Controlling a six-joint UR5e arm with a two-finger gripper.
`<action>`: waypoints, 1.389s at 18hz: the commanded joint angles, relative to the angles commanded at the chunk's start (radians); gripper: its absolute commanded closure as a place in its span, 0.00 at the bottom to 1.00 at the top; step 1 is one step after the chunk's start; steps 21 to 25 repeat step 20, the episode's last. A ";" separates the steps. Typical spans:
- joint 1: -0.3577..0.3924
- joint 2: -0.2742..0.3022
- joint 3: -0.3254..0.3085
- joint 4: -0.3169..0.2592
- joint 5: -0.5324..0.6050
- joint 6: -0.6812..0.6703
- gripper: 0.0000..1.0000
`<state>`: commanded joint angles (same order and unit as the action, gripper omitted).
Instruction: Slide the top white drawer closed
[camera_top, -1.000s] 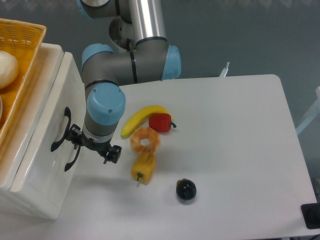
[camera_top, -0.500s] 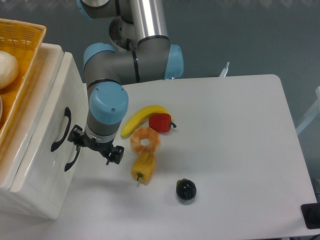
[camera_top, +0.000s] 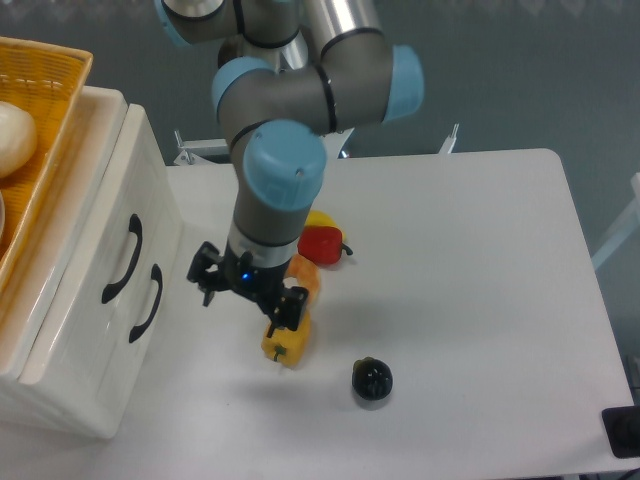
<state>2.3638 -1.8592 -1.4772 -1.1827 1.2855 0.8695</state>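
The top white drawer (camera_top: 105, 230) is the upper front of the white cabinet at the left, with a black curved handle (camera_top: 122, 258). Its front sits flush with the lower drawer front (camera_top: 150, 255), so it looks pushed in. My gripper (camera_top: 246, 292) hangs over the table to the right of the cabinet, clear of both handles. It points down, open, with nothing between its fingers. It hovers just left of the yellow pepper (camera_top: 285, 340).
An orange woven basket (camera_top: 45, 110) holding a white ball (camera_top: 14, 136) sits on the cabinet. Toy food lies mid-table: a red pepper (camera_top: 322, 245), a doughnut (camera_top: 304, 277) and a banana (camera_top: 320, 217) partly hidden by my arm, and a dark fruit (camera_top: 372, 379).
My gripper has pulled away from the drawer handles, moving right toward the toy food. The arm's elbow swung right. The cabinet front looks the same.
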 joint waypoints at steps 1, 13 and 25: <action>0.017 0.005 0.002 0.002 0.002 0.029 0.00; 0.273 0.109 -0.037 -0.006 0.120 0.560 0.00; 0.304 0.115 -0.043 -0.011 0.164 0.697 0.00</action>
